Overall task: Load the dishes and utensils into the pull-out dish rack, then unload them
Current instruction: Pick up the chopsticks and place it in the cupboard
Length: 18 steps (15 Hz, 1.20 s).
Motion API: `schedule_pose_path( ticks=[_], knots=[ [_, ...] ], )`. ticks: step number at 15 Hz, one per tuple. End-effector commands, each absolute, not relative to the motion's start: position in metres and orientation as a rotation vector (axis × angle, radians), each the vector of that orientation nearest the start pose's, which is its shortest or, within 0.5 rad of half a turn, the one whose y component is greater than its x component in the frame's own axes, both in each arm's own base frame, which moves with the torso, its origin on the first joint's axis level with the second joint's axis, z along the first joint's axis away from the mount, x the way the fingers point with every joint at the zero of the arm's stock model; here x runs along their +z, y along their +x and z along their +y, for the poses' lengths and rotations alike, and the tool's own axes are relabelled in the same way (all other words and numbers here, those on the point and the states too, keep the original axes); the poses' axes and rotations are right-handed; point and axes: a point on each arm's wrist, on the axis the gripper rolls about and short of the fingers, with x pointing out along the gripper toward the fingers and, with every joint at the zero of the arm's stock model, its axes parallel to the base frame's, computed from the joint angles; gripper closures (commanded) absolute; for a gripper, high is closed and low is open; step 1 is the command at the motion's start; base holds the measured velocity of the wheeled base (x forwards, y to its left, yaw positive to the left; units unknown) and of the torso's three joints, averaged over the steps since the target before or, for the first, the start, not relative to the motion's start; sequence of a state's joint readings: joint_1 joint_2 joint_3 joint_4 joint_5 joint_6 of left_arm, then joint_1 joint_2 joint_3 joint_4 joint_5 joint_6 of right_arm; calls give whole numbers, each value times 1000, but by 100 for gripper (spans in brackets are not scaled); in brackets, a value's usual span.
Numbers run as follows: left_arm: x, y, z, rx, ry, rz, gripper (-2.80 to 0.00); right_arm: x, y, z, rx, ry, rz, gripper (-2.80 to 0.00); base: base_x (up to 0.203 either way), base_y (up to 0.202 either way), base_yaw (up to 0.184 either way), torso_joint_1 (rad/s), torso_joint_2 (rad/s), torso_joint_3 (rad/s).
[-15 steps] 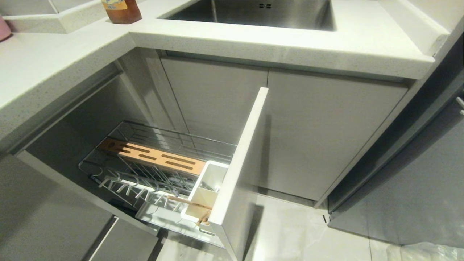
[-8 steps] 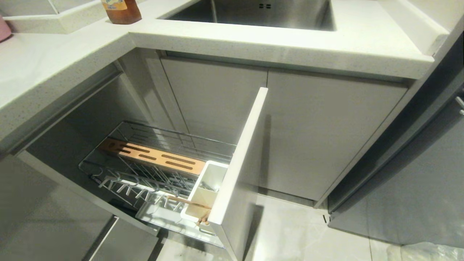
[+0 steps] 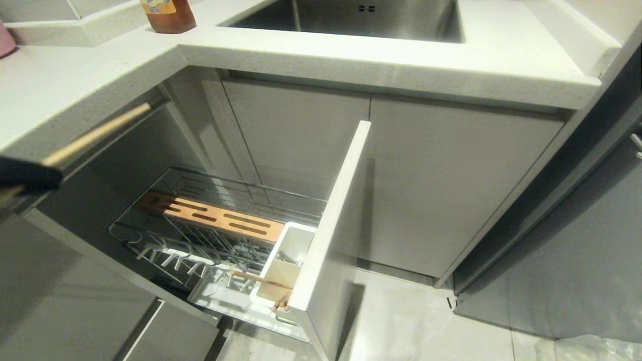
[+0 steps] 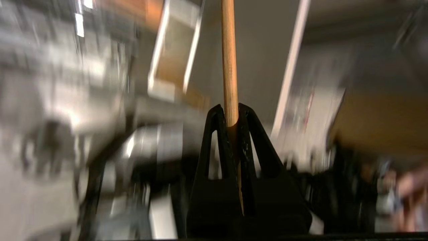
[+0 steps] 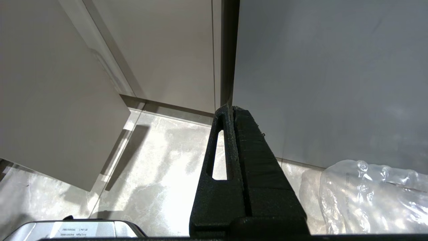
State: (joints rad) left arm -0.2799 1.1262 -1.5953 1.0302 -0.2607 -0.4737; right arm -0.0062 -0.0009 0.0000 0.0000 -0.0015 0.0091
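Observation:
The pull-out dish rack (image 3: 165, 235) stands drawn out below the counter, with a slotted wood strip (image 3: 215, 218), a white utensil box (image 3: 293, 235) and its pale front panel (image 3: 331, 220). One wooden chopstick (image 3: 261, 279) lies slanted across the box's near end. At the far left edge of the head view my left gripper (image 3: 52, 173) is shut on a second chopstick (image 3: 98, 131), which points up and right under the counter edge. The left wrist view shows the stick (image 4: 229, 50) clamped between the fingers of that gripper (image 4: 229, 110). My right gripper (image 5: 230, 108) is shut, empty and parked over the floor. The dishes are out of view.
A white countertop (image 3: 381, 55) with a steel sink (image 3: 351, 20) runs above the rack. An amber bottle (image 3: 168, 15) stands at the back left. Closed cabinet doors (image 3: 441, 185) are to the right of the panel. A clear plastic bag (image 5: 371, 197) lies on the floor.
My left gripper has swung into the head view from the left edge, carrying a chopstick. The rack and the chopstick across the box have not moved.

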Motion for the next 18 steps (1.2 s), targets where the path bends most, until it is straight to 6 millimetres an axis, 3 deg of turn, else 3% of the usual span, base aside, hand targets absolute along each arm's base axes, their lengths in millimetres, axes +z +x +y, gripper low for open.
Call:
schedule_pose_path(
  ticks=[1,7,10,14,18],
  knots=[
    [340,71,-32,-409,-404,962,0,75,-23,0,-8,9,0,0,0,0,0,0,0,0],
    [324,92,-46,-445,-392,1212,0,75,-23,0,-8,9,0,0,0,0,0,0,0,0],
    [309,121,-63,-426,-361,1342,0,75,-23,0,-8,9,0,0,0,0,0,0,0,0],
    [274,173,-99,-376,-296,1563,0,75,-23,0,-8,9,0,0,0,0,0,0,0,0],
    [250,202,-121,-353,-254,1652,0,75,-23,0,-8,9,0,0,0,0,0,0,0,0]
  ],
)
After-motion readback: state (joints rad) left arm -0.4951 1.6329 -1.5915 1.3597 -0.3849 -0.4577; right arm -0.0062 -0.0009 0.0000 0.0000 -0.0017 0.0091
